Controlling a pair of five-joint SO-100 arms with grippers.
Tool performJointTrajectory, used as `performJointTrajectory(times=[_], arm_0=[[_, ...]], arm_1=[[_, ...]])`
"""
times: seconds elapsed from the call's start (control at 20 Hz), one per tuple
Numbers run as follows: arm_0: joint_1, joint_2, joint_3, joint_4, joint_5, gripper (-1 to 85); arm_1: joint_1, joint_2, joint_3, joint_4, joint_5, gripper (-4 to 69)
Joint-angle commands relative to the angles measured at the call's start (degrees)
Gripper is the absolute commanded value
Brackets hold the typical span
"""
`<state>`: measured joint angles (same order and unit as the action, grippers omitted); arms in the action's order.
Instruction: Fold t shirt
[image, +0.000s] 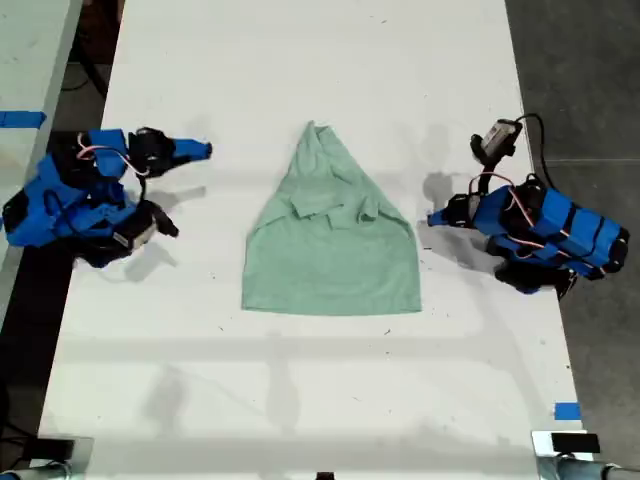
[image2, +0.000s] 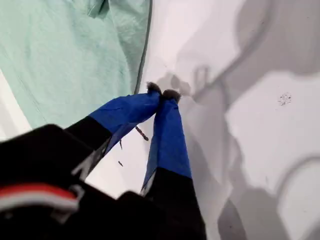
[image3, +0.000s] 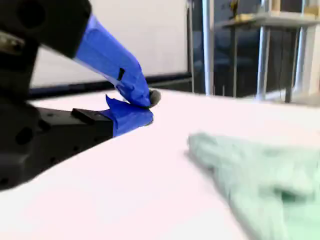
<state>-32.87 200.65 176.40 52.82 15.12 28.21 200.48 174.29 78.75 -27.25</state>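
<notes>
While t shirt (image: 330, 240) lies half-folded, my first gripper (image2: 161, 93) clenched empty beside hem; my second gripper (image3: 145, 106) seemingly clenched too; risk: single-layer pinch unravels folds.

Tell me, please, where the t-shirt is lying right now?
The t-shirt lies near the middle of the white table in the exterior view, between the two blue arms, touching neither, its narrow end pointing toward that view's top.
</notes>
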Motion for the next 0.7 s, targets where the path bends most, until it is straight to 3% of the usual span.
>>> performJointTrajectory(times=[0.0, 0.3, 0.4, 0.65], arm_0=[[2.37, 5.1, 12.13, -4.57, -1.85, -0.3], [0.44, 5.45, 12.22, 0.62, -4.04, -0.2], [-1.23, 5.45, 12.22, 4.75, -11.69, -0.3], [-1.58, 5.45, 12.22, 5.01, -13.89, -0.3]], arm_1=[[-0.18, 0.62, 3.25, -1.14, -0.26, 1.2], [-0.18, 0.62, 3.25, -1.32, -0.09, 1.2], [-0.44, 0.62, 3.25, -1.32, -0.09, 1.2], [-0.79, 0.62, 3.25, -1.32, 0.18, 1.2]])
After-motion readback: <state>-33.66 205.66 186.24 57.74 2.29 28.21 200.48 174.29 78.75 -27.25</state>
